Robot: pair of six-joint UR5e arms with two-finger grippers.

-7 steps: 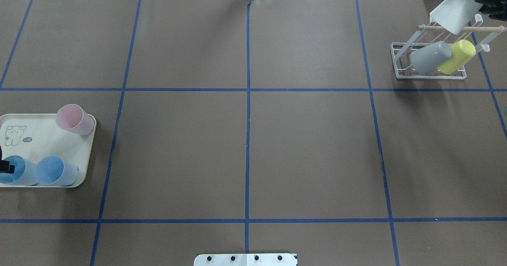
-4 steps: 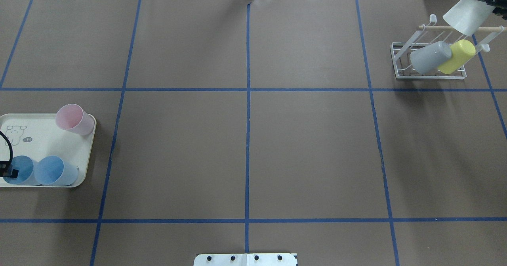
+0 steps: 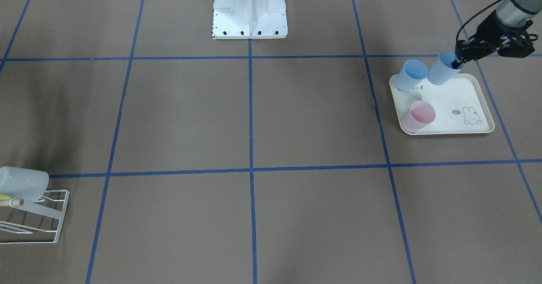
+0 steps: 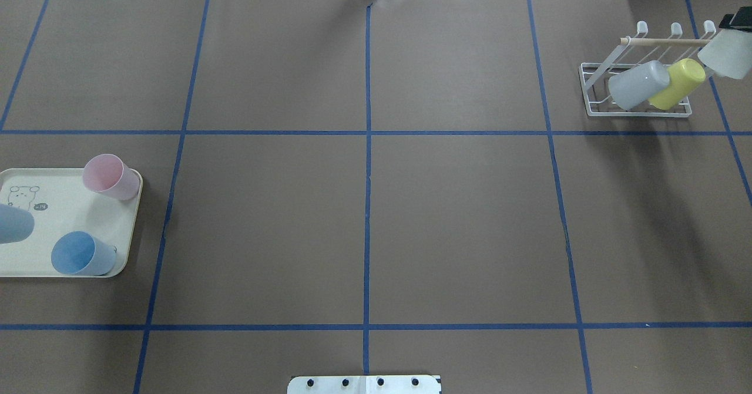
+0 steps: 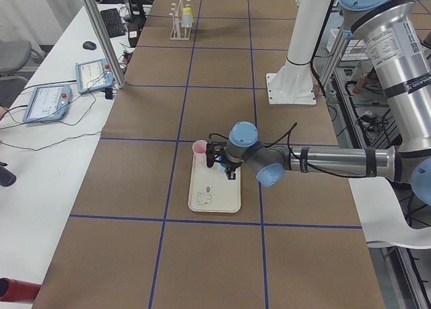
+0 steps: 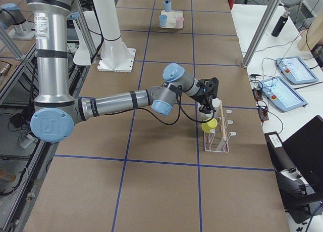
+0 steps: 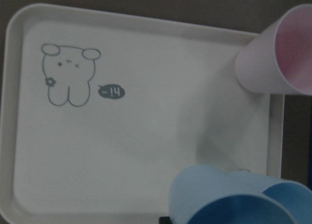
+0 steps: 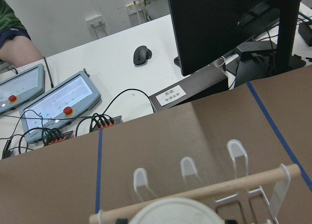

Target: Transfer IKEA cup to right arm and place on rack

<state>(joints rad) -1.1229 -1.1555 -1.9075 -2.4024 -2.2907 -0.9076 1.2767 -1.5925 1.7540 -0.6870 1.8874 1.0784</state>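
My left gripper is shut on the rim of a light blue cup and holds it tilted above the cream tray. The cup shows at the left edge of the overhead view and low in the left wrist view. My right gripper is shut on a white cup, held at the right end of the white wire rack, just past its wooden dowel. A grey cup and a yellow cup sit on the rack.
A pink cup and a second blue cup stand on the tray. The robot base is at the near table edge. Screens, cables and a monitor lie beyond the far edge behind the rack.
My left gripper has lifted one blue cup off the tray and carried it up and left. My right gripper has moved the white cup right and down, past the dowel's right end.
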